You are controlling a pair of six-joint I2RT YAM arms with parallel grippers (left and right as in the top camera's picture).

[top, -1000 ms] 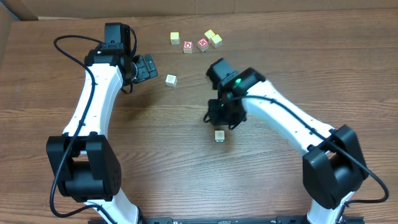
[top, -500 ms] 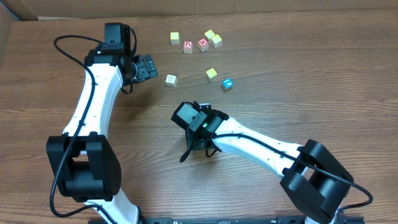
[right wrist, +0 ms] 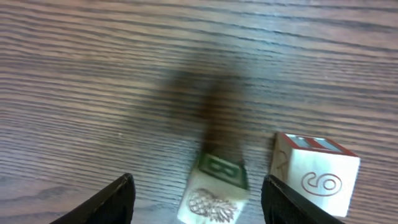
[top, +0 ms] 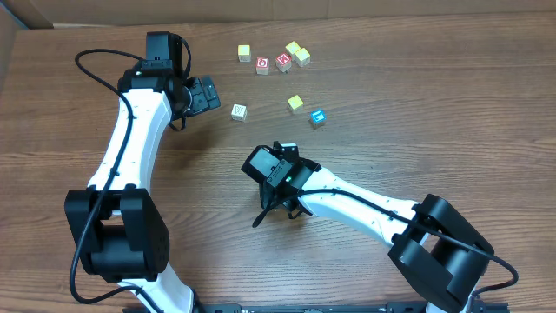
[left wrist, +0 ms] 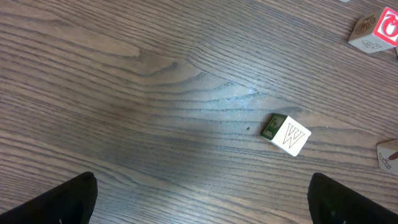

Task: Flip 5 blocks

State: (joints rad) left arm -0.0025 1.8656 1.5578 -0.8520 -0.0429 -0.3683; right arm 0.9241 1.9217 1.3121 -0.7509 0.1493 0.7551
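Observation:
Between the fingers of my open right gripper (right wrist: 199, 202) lies a pale block (right wrist: 214, 190), tilted and blurred, with a pineapple print and a green face; neither finger touches it. Just right of it stands a cream block (right wrist: 314, 175) with a red-outlined figure. Seen from overhead, my right gripper (top: 280, 209) covers both. Further blocks lie behind it: a blue-faced one (top: 318, 118), a yellow one (top: 295, 103), and a pale W block (top: 239, 111). My left gripper (top: 207, 93) is wide open and empty, with the W block (left wrist: 286, 132) ahead of it.
At the back of the table sit two red-faced cubes (top: 262, 65) (top: 283, 62), a yellow cube (top: 244, 53) and two cream cubes (top: 298, 53). A red-faced cube (left wrist: 376, 31) shows at the top right of the left wrist view.
My right arm swung from the table's middle toward the front left, uncovering the yellow and blue blocks. Its jaws have opened and let go of the pineapple block. The left arm stayed still.

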